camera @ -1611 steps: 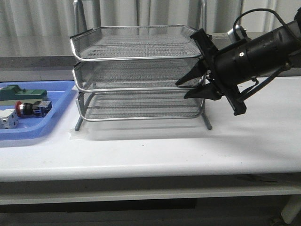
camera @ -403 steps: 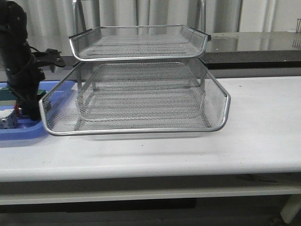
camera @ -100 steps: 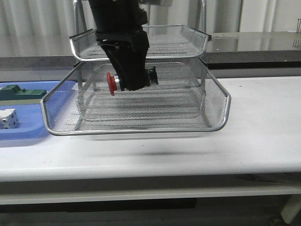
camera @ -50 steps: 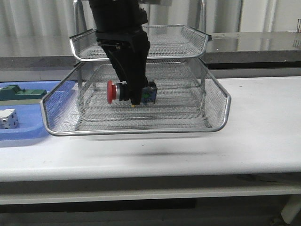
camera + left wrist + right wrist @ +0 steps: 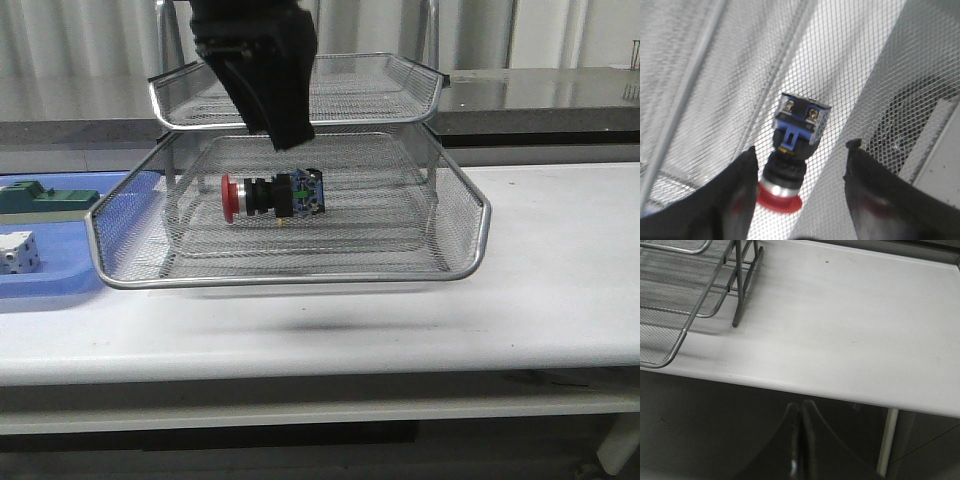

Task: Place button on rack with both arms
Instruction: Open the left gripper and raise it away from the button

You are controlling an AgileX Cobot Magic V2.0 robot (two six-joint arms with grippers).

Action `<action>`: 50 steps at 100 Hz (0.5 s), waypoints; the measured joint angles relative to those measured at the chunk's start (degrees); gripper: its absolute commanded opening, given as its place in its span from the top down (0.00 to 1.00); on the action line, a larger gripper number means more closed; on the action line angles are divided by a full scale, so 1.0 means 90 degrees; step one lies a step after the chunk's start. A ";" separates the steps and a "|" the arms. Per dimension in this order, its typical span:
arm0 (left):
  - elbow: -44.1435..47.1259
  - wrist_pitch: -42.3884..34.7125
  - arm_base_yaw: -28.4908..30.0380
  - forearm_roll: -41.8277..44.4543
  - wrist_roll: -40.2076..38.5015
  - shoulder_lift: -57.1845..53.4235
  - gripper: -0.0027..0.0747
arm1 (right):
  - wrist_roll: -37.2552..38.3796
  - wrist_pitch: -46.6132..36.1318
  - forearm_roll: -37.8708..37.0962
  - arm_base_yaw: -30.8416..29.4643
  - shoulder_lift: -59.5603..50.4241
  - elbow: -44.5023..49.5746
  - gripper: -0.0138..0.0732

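Table (image 5: 560, 290) surface, white and long, carries everything we see, and on it stands the rack (image 5: 300, 160), a three-tier silver wire-mesh stand whose middle tray is pulled out toward the near edge while the top tray sits back over the frame. At the far left of the table we see a flat blue tray (image 5: 60, 275) holding a green block (image 5: 45, 198) and a white cube (image 5: 18, 252). Above the pulled-out tray hangs the left arm, and its left hand (image 5: 285, 130) points down, just over the button and apart from it; in the left wrist view we see the two fingers (image 5: 735, 200) spread wide on either side of the button with clear gaps, so the hand is released and grips nothing. We find the button (image 5: 272, 195) lying on its side on the mesh floor of the pulled-out middle tray, near its middle, the red head to the left and the blue rear block to the right. The right hand (image 5: 799, 440) shows only in its own wrist view, held off the near edge of the table to the right of the rack, its fingers pressed together with nothing between them.
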 measured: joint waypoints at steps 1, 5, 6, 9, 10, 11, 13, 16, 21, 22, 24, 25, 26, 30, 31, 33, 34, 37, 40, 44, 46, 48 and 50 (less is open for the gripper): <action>0.0000 0.0000 0.0003 0.0000 -0.0015 -0.0028 0.47 | 0.0000 0.0000 0.0000 0.0000 0.0000 0.0000 0.92; 0.0000 0.0000 0.0069 0.0000 -0.0124 -0.0197 0.48 | 0.0000 0.0000 0.0000 0.0000 0.0000 0.0000 0.92; 0.0000 0.0000 0.0083 0.0000 -0.0148 -0.0225 0.48 | 0.0000 0.0000 0.0000 0.0000 0.0000 0.0000 0.92; 0.0000 0.0000 0.0144 0.0000 -0.0262 -0.0343 0.48 | 0.0000 0.0000 0.0000 0.0000 0.0000 0.0000 0.92; 0.0000 0.0000 0.0178 0.0000 -0.0285 -0.0404 0.48 | 0.0000 0.0000 0.0000 0.0000 0.0000 0.0000 0.92; 0.0000 0.0000 0.0196 -0.0012 -0.0333 -0.0435 0.48 | 0.0000 0.0000 0.0000 0.0000 0.0000 0.0000 0.92; 0.0000 0.0000 0.0256 -0.0012 -0.0378 -0.0522 0.48 | 0.0000 0.0000 0.0000 0.0000 0.0000 0.0000 0.92; 0.0000 0.0000 0.0343 -0.0012 -0.0475 -0.0640 0.48 | 0.0000 0.0000 0.0000 0.0000 0.0000 0.0000 0.92; 0.0000 0.0013 0.0538 -0.0012 -0.0600 -0.0871 0.48 | 0.0000 0.0000 0.0000 0.0000 0.0000 0.0000 0.92; 0.0000 0.0013 0.0562 -0.0012 -0.0601 -0.0900 0.48 | 0.0000 0.0000 0.0000 0.0000 0.0000 0.0000 0.92; 0.0000 0.0021 0.0640 -0.0012 -0.0638 -0.0989 0.48 | 0.0000 0.0000 0.0000 0.0000 0.0000 0.0000 0.92; 0.0012 0.0021 0.0666 -0.0012 -0.0673 -0.1018 0.48 | 0.0000 0.0000 0.0000 0.0000 0.0000 0.0000 0.92; 0.0010 0.0021 0.0717 -0.0012 -0.0686 -0.1079 0.48 | 0.0000 0.0000 0.0000 0.0000 0.0000 0.0000 0.92; 0.0059 0.0027 0.0848 0.0000 -0.0757 -0.1231 0.48 | 0.0000 0.0000 0.0000 0.0000 0.0000 0.0000 0.92; 0.0062 0.0027 0.0900 0.0000 -0.0770 -0.1294 0.48 | 0.0000 0.0000 0.0000 0.0000 0.0000 0.0000 0.92; 0.0108 0.0027 0.0982 0.0000 -0.0791 -0.1389 0.48 | 0.0000 0.0000 0.0000 0.0000 0.0000 0.0000 0.92; 0.0142 0.0027 0.1008 0.0000 -0.0809 -0.1424 0.48 | 0.0000 0.0000 0.0000 0.0000 0.0000 0.0000 0.92; 0.0222 0.0027 0.1117 0.0000 -0.0856 -0.1560 0.48 | 0.0000 0.0000 0.0000 0.0000 0.0000 0.0000 0.92; 0.0322 -0.0011 0.1250 0.0000 -0.0916 -0.1742 0.48 | 0.0000 0.0000 0.0000 0.0000 0.0000 0.0000 0.92; 0.0514 -0.0108 0.1383 0.0000 -0.1004 -0.1932 0.48 | 0.0000 0.0000 0.0000 0.0000 0.0000 0.0000 0.92; 0.0627 -0.0175 0.1464 0.0000 -0.1048 -0.2055 0.48 | 0.0000 0.0000 0.0000 0.0000 0.0000 0.0000 0.92; 0.0750 -0.0260 0.1543 0.0000 -0.1075 -0.2182 0.48 | 0.0000 0.0000 0.0000 0.0000 0.0000 0.0000 0.92; 0.0839 -0.0319 0.1619 0.0000 -0.1109 -0.2314 0.48 | 0.0000 0.0000 0.0000 0.0000 0.0000 0.0000 0.92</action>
